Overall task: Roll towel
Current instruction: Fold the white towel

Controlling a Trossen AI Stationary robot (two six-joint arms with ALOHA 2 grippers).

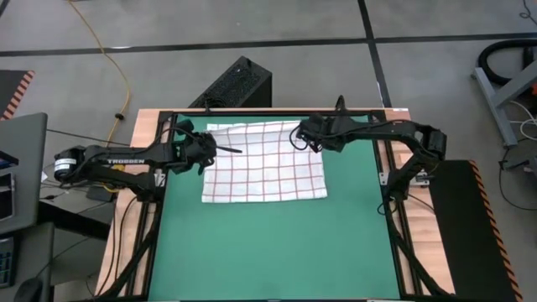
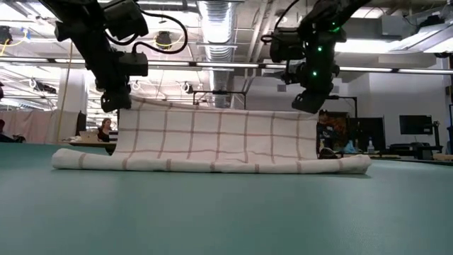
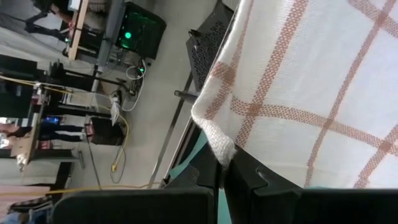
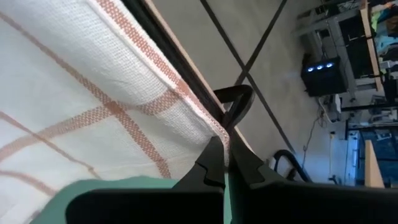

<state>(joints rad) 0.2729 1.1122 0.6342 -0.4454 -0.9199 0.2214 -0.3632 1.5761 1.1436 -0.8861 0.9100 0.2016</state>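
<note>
The white towel with a dark-red check grid (image 1: 264,161) lies on the green mat (image 1: 277,243) near its far edge. Its far edge is lifted off the mat and its near part (image 2: 212,164) rests on the mat. My left gripper (image 1: 204,144) is shut on the towel's far left corner. My right gripper (image 1: 304,132) is shut on the towel's far right corner. Both stand a little above the mat, as the low view shows. My left gripper pinches the towel's far left corner (image 3: 219,149) between its two fingers, coming at a downward slant from the table's left. The corner is lifted clear and the cloth hangs from it down to the mat. My right gripper pinches the towel's far right corner (image 4: 219,138) between its two fingers, coming from the table's right. The corner is lifted; the far edge (image 2: 219,110) runs fairly straight between the two grippers.
The mat's black frame (image 1: 277,113) runs just behind the towel. A black box (image 1: 237,84) stands on the floor beyond the table. Bare green mat stretches from the towel to the table's near edge.
</note>
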